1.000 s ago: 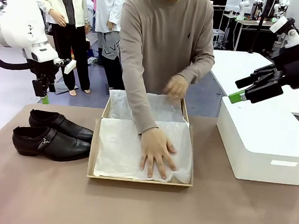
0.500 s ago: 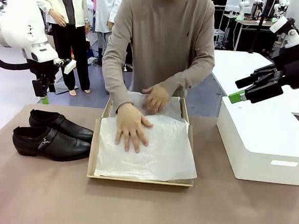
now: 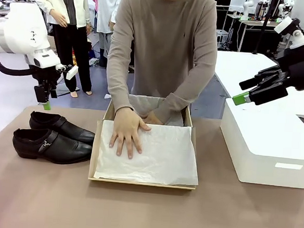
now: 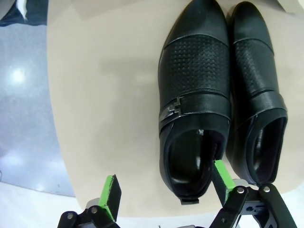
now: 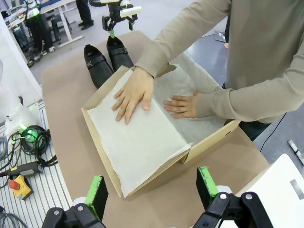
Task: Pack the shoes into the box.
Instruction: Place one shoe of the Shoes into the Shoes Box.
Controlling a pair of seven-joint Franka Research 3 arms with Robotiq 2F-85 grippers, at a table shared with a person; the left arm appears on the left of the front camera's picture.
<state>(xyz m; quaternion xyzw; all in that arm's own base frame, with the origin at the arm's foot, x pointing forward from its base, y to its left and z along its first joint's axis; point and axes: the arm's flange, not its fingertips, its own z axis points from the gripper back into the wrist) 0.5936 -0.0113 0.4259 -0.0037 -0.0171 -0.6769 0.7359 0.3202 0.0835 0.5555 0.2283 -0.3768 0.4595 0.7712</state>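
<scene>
- Shoes (image 3: 51, 135) lie side by side on the table just left of the box (image 3: 93, 157), toes toward it, heels away. None packed yet.
- Left gripper (image 4: 167, 185) hangs above their heel end, fingers fully spread, nothing held.
- Left wrist view: the buckled shoe (image 4: 194, 95) runs lengthwise straight out from the fingers, with its heel opening between the pads, so the spread crosses its width. Judged lined up for a straight descent.
- Right gripper (image 3: 242, 97), also wide and empty, is well right of the box, over the white block (image 3: 267, 148). Left arm is nearer.
- Person's hands (image 3: 125, 133) press tissue (image 3: 159, 156) inside the box. Placement is likely blocked for now.
</scene>
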